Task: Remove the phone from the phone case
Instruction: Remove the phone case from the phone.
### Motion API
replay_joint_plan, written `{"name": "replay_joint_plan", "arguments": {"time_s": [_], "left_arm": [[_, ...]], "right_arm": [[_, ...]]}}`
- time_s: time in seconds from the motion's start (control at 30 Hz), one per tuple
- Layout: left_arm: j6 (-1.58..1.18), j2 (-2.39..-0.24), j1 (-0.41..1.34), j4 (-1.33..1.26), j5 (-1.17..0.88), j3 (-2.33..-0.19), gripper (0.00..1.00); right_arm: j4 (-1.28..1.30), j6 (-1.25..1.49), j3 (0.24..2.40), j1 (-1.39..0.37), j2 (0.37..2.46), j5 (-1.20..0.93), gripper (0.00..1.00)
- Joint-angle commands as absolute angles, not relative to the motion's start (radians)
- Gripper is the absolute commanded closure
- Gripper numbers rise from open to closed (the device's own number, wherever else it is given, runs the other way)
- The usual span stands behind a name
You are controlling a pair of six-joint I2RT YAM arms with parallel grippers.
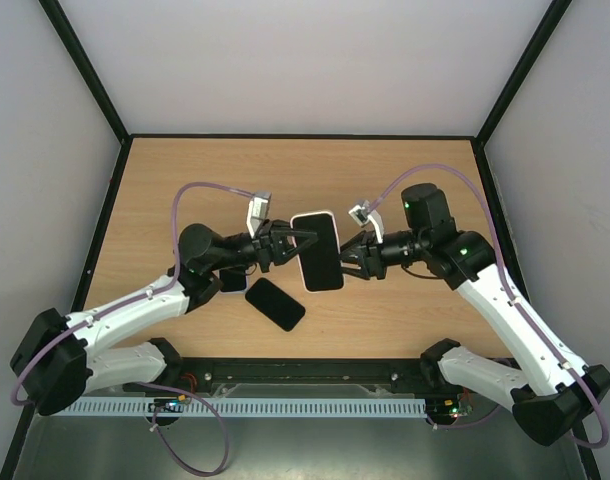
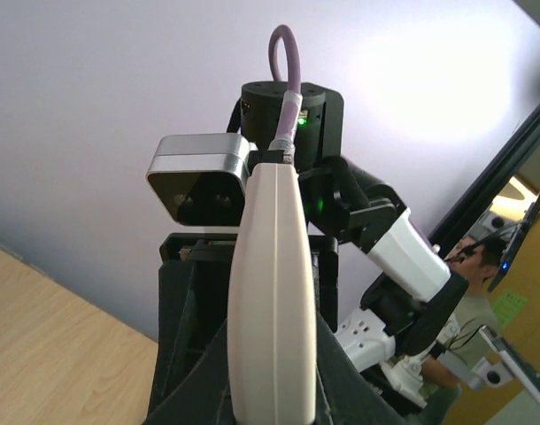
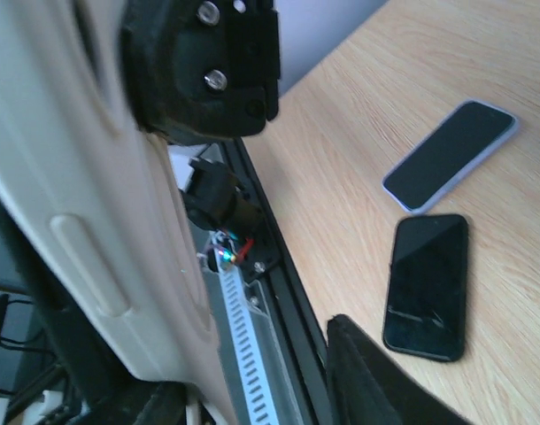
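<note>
The phone (image 1: 318,255), black face up inside the pale phone case (image 2: 270,292), is held in the air above the middle of the table (image 1: 415,190), between the two arms. The left gripper (image 1: 290,241) is clamped on the case's left long edge, which stands edge-on between its dark fingers in the left wrist view. The right gripper (image 1: 347,256) is at the opposite edge with its jaws apart, the upper finger (image 3: 208,62) against the case, while a bare black phone (image 1: 275,304) and a lavender-rimmed phone (image 3: 451,155) lie on the wood below.
</note>
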State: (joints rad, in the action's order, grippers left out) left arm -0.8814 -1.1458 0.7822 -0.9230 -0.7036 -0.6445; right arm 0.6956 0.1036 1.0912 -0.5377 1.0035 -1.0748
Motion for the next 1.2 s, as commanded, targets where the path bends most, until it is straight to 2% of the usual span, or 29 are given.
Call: {"name": "replay_joint_plan", "arguments": {"time_s": [0.0, 0.1, 0.17, 0.2, 0.3, 0.4, 0.5, 0.57, 0.67, 0.77, 0.93, 1.03, 1.17], "left_arm": [[-0.925, -1.228, 0.859, -0.809, -0.776, -0.635, 0.95], [-0.952, -1.239, 0.827, -0.804, -0.734, -0.634, 0.95], [-0.972, -1.24, 0.798, -0.802, -0.707, -0.633, 0.95], [-0.978, -1.241, 0.783, -0.792, -0.693, -0.638, 0.95], [-0.968, -1.25, 0.743, -0.718, -0.648, -0.667, 0.93], [-0.957, -1.268, 0.713, -0.683, -0.615, -0.702, 0.86], [-0.956, -1.282, 0.687, -0.666, -0.608, -0.743, 0.65], [-0.91, -1.281, 0.68, -0.56, -0.554, -0.801, 0.54], [-0.853, -1.272, 0.678, -0.379, -0.399, -0.887, 0.48], [-0.867, -1.279, 0.678, -0.319, -0.284, -0.931, 0.4], [-0.825, -1.279, 0.742, -0.23, -0.068, -0.938, 0.39], [-0.742, -1.271, 0.828, -0.187, 0.044, -0.924, 0.41], [-0.669, -1.296, 0.928, -0.152, 0.161, -0.925, 0.45]], "right_arm": [[0.225, 0.29, 1.176, -0.548, 1.012, -1.193, 0.68], [0.243, 0.309, 1.165, -0.548, 0.997, -1.207, 0.82], [0.297, 0.306, 1.161, -0.546, 0.979, -1.163, 0.95], [0.334, 0.302, 1.157, -0.546, 0.971, -1.138, 0.98], [0.444, 0.295, 1.132, -0.546, 0.955, -1.059, 0.98], [0.546, 0.299, 1.081, -0.546, 0.959, -0.938, 0.98], [0.587, 0.341, 1.012, -0.54, 0.96, -0.774, 0.98], [0.595, 0.377, 0.957, -0.532, 0.956, -0.664, 0.98], [0.602, 0.421, 0.899, -0.517, 0.955, -0.609, 0.98], [0.589, 0.477, 0.844, -0.504, 0.942, -0.563, 0.98], [0.615, 0.56, 0.78, -0.477, 0.933, -0.441, 0.98], [0.666, 0.604, 0.78, -0.462, 0.946, -0.345, 0.98], [0.722, 0.631, 0.818, -0.426, 0.991, -0.32, 0.98]]}}
